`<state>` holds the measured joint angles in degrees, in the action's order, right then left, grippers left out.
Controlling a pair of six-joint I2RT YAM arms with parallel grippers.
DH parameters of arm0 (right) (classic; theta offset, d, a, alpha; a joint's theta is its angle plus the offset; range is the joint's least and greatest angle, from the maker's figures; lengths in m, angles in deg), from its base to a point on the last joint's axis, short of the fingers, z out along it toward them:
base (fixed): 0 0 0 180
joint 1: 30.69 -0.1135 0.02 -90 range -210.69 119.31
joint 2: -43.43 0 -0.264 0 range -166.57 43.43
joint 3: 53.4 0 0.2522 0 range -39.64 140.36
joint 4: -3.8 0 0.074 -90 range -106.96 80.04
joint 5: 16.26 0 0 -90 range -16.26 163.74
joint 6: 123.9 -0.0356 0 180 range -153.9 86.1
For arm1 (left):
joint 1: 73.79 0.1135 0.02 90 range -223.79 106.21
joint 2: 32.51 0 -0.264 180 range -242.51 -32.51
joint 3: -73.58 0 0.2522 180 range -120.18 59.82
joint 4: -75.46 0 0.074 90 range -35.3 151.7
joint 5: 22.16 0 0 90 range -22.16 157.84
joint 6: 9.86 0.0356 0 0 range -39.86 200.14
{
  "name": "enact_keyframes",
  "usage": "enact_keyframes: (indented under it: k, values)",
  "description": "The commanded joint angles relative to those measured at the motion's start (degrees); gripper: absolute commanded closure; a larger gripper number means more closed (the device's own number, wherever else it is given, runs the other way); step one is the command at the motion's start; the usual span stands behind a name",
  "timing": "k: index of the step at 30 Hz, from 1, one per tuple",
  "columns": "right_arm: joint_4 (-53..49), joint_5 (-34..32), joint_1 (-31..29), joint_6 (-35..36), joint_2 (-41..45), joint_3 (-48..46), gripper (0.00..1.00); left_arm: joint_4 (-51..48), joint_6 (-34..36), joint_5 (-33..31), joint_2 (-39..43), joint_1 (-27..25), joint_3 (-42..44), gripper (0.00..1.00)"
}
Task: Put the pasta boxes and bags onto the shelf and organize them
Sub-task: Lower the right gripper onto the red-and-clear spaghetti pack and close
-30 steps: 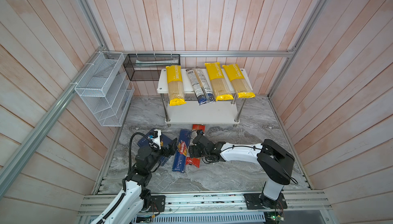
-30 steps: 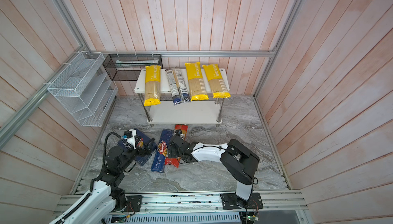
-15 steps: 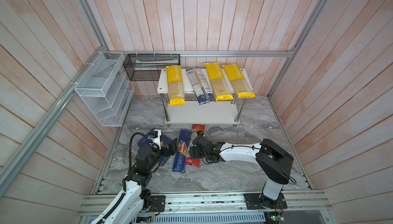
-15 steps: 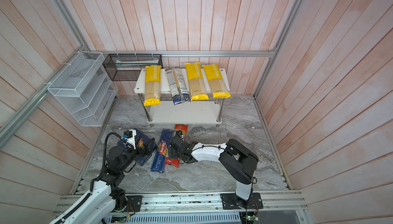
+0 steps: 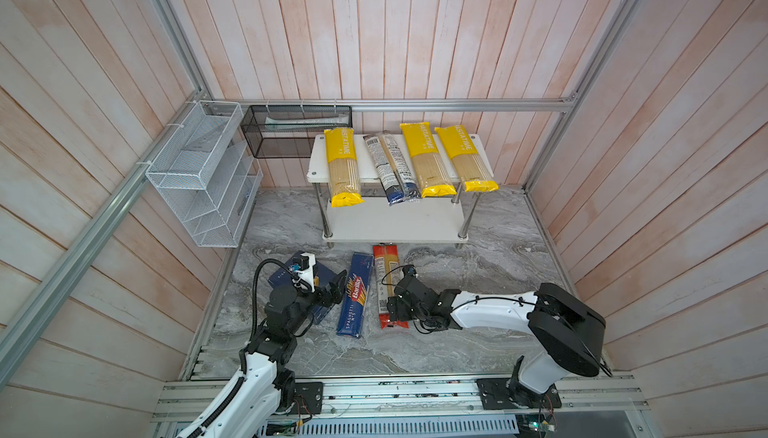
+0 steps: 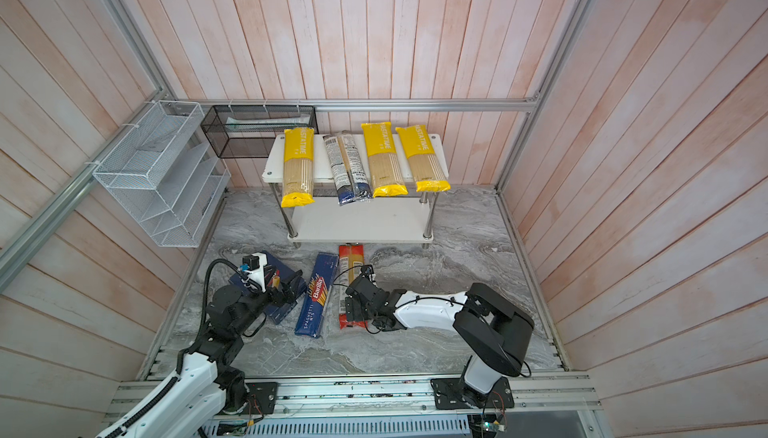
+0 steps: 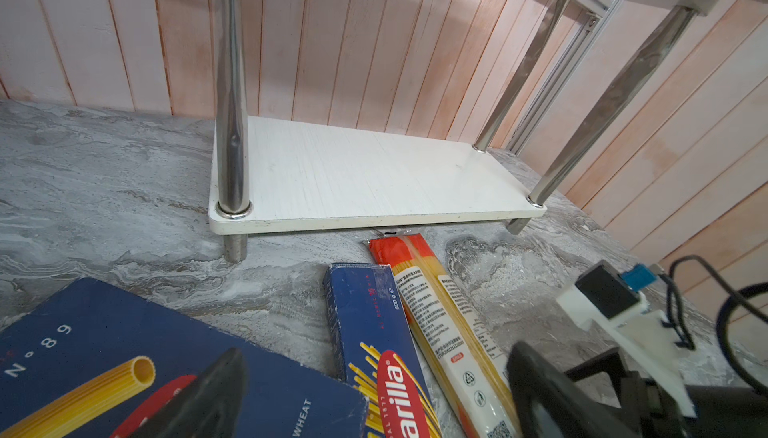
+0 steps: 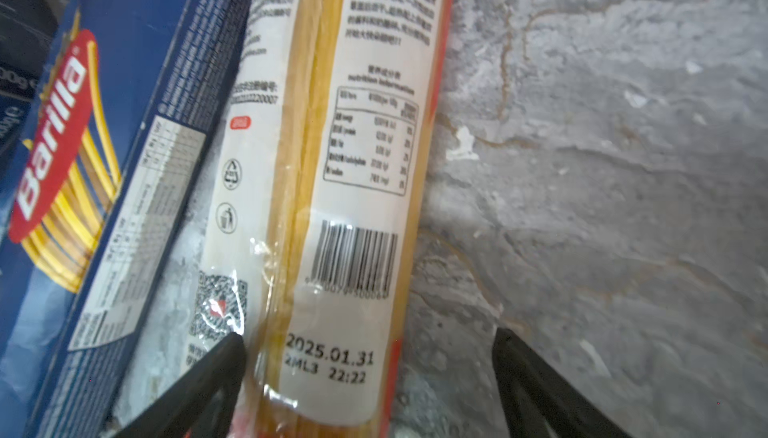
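Right gripper (image 8: 365, 336): jaws spread wide astride near end of red-ended bag (image 5: 385, 267), not clamped. One fingertip (image 8: 224, 353) at bag's left edge, other over marble top (image 5: 478, 274) on right. Bag lies flat, just right of Spaghetti box (image 5: 354, 298), far end at near edge of shelf (image 5: 395, 222). Left gripper (image 7: 374, 350) – open, empty, above rigatoni box (image 7: 104, 344) at left. Top tier – three yellow bags (image 5: 343, 166), one clear bag (image 5: 388, 166) among them.
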<state>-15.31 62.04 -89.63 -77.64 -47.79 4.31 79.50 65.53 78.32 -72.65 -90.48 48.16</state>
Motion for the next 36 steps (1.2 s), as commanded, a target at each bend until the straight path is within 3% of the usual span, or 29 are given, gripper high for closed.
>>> enact_keyframes:
  k: [1, 9, 20, 36]
  values:
    - [-3.85, 0.73, 0.15, -0.95, 3.8, -2.8, 0.07, 0.98, 0.07, 0.75, 0.09, -0.23, 0.83, 0.0]
    - [-1.74, -0.44, -0.35, 4.89, 10.94, -3.92, 0.08, 0.74, 0.11, 0.68, 0.39, -0.27, 0.85, 0.0]
    - [-4.54, -1.27, -0.48, 7.98, -0.74, 5.56, 0.04, 0.89, -0.11, 0.59, 0.37, -0.25, 0.95, 0.0]
    - [-0.97, -1.06, 0.01, 7.21, -10.83, 9.76, 0.04, 1.57, 0.28, 1.7, -0.29, -0.28, 0.98, 0.0]
